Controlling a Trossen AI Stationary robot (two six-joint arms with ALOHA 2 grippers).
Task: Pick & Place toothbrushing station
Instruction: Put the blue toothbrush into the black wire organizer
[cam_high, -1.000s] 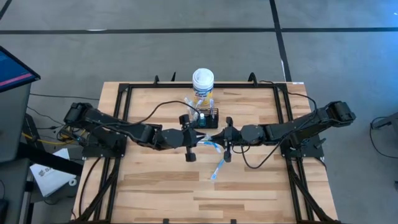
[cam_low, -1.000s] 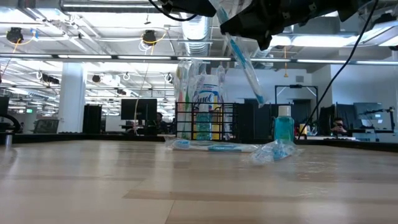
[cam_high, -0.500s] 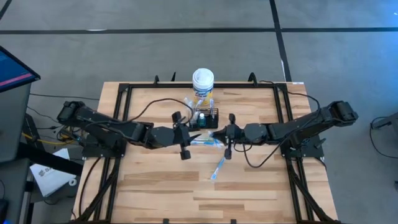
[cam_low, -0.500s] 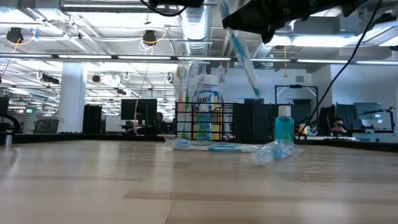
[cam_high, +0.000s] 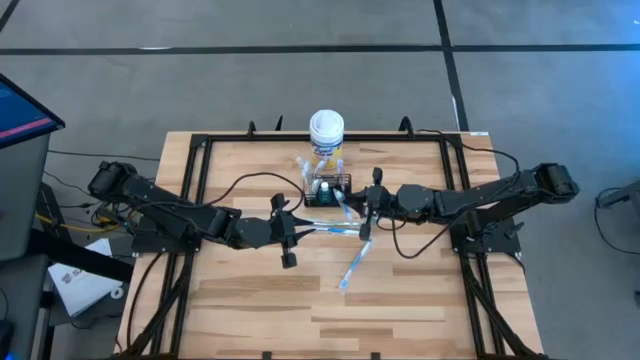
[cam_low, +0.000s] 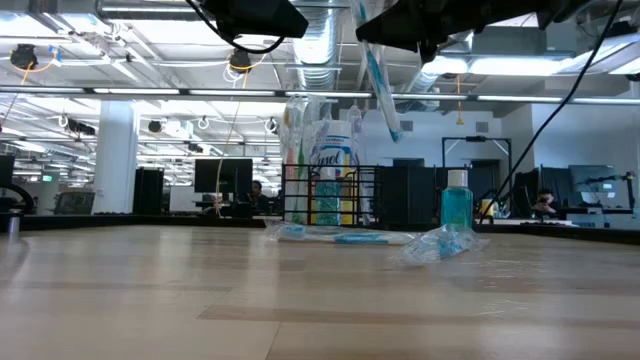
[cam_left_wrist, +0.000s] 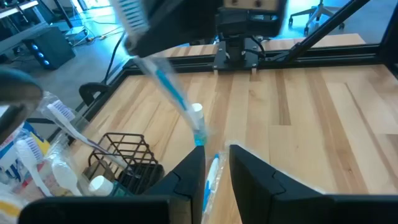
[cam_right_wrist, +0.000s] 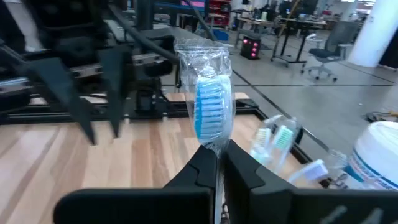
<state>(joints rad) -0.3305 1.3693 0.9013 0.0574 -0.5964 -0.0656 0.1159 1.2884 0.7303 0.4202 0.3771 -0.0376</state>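
Matt wood table (cam_high: 400, 300), black wire caddy (cam_high: 329, 190)

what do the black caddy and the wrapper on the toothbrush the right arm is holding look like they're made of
The black caddy looks like thin metal wire with a dark matte coating: open grid bars you can see through. The wrapper on the toothbrush in the right tool seems to be clear thin plastic film: crinkled and glossy, blue bristles showing through.

Both arms are dark, nearly black, built of 6 jointed segments with rounded housings; the left arm (cam_high: 190, 215) and the right arm (cam_high: 480, 200) each stand on a black frame base; thin black cables loop along each arm; each arm ends in 2 flat dark fingers (cam_left_wrist: 186, 177), wedge-shaped, matte, narrow toward the tips.
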